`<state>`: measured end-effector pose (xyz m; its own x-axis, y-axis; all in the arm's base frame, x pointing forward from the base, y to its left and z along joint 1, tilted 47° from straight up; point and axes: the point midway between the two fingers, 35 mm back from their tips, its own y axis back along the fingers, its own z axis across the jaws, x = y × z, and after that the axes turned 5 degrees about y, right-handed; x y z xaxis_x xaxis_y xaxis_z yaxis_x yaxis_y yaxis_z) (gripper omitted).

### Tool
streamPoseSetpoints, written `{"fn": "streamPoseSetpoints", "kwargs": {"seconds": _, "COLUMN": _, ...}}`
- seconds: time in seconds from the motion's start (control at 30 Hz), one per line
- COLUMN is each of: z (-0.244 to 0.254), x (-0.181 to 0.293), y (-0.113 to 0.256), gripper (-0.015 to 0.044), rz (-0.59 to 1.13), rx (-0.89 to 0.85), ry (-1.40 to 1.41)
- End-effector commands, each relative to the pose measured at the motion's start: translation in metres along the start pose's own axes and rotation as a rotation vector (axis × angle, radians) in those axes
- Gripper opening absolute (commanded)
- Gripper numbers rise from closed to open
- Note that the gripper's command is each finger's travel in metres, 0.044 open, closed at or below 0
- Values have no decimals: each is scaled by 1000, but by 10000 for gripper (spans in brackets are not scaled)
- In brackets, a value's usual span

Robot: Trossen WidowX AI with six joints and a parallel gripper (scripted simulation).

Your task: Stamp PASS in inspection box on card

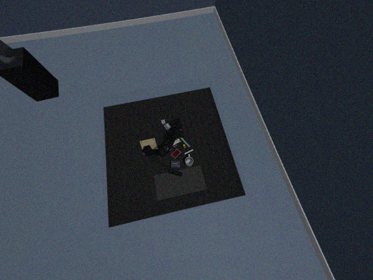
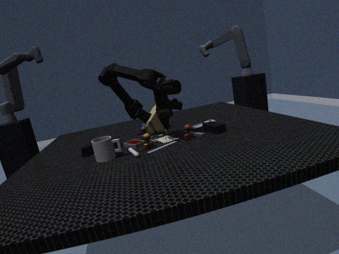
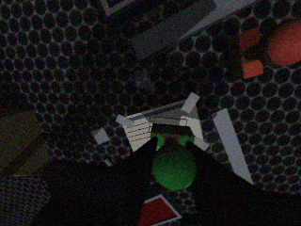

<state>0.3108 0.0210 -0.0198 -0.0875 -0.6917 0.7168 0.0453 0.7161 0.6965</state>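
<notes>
My gripper [image 3: 171,143] [image 2: 166,129] points down and is shut on the green-knobbed stamp [image 3: 174,169]. The stamp's dark base is over the card [image 3: 135,140] [image 2: 164,139] [image 1: 176,141], next to the printed box outline. Whether the base touches the card cannot be told, and the stamp hides part of the card. The card is pale, with printed lines and tape at its corners. The red ink pad [image 1: 176,153] [image 2: 134,142] [image 3: 159,211] lies apart from the stamp. No lettering on the stamp can be read.
A red stamp [image 2: 187,131] [image 3: 288,43], a yellow stamp [image 2: 146,139] and a blue-knobbed stamp [image 2: 143,128] stand around the card. A mug [image 2: 102,148] [image 1: 189,161] and a white marker [image 2: 133,152] are near the pad. A black box [image 2: 214,127] and a tan panel [image 2: 153,124] [image 1: 147,142] stand farther off.
</notes>
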Motion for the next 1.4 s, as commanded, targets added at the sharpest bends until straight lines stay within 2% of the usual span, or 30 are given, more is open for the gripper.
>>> {"fn": "streamPoseSetpoints", "kwargs": {"seconds": 0.0, "z": 1, "x": 1, "y": -5, "gripper": 0, "rz": 6, "rx": -3, "ry": 5}}
{"fn": "streamPoseSetpoints", "kwargs": {"seconds": 1.37, "z": 2, "x": 2, "y": -21, "gripper": 0, "rz": 9, "rx": -5, "ry": 5}}
